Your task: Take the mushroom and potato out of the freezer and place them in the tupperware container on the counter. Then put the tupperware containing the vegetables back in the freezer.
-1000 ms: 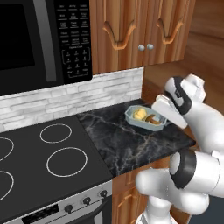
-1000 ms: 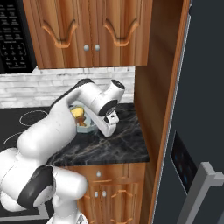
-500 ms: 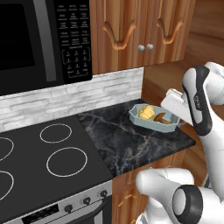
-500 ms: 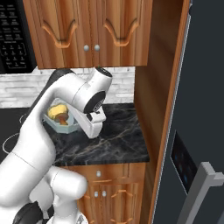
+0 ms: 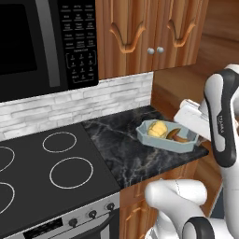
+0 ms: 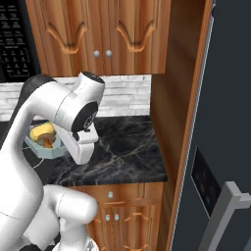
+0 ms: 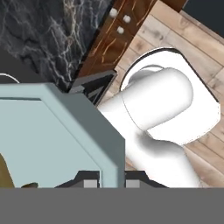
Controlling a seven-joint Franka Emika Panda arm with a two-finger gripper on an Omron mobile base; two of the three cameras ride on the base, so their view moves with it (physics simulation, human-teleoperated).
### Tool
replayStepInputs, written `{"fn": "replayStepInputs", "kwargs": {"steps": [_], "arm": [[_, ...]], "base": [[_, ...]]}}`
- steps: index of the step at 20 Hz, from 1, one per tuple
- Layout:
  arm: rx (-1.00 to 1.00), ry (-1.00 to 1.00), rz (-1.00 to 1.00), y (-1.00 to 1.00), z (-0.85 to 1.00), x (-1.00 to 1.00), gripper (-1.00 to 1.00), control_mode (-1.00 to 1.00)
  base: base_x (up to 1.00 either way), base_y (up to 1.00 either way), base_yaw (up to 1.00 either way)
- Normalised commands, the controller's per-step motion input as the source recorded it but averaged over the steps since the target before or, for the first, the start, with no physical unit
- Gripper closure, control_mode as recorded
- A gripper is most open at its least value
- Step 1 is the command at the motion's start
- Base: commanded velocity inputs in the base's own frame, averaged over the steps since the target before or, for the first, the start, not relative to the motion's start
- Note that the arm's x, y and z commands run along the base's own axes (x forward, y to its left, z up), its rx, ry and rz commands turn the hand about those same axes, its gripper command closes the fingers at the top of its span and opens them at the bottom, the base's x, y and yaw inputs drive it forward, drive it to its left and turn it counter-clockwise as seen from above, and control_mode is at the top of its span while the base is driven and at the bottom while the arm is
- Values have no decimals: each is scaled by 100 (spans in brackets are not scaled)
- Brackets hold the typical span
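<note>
So the end effector (image 7: pixel 111 183) sits at the bottom middle of the hand view, pinched nearly closed on the rim of the tupperware container (image 5: pixel 166 136), with one dark tip on either side of the pale wall. In the left base view the tray sits right of centre, over the right end of the bench (image 5: pixel 122 144), and looks lifted off the slab, though I can't say by how much. The potato (image 5: pixel 157 129) is in the tray's left half and the mushroom (image 5: pixel 176 135) is just beside it on the right, so I'd say the loading part is done.

What's left is hauling it to the freezer (image 6: pixel 221 147), that dark slab down the right side of the right base view. Its door looks shut from here.

Tips for this bit: it's an edge grip, so the weight hangs off one side. Keep the tray level and swing slowly, or the two lumps will roll out. Watch the wooden side panel (image 6: pixel 179 112) between bench and freezer when coming around.
</note>
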Motion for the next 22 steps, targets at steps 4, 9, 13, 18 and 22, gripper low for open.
{"fn": "replayStepInputs", "kwargs": {"steps": [4, 9, 13, 18, 22], "arm": [[-3, 11, -1, 10, 0, -50, 100, -100], [0, 1, 0, 3, 0, -15, 100, 100], [0, 0, 0, 0, 0, 0, 100, 100], [0, 0, 0, 0, 0, 0, 100, 100], [0, 0, 0, 0, 0, 0, 100, 100]], "base": [[0, 0, 0], [-78, 24, -5], [-100, 33, -29], [-100, 24, -57], [-96, 6, -56]]}}
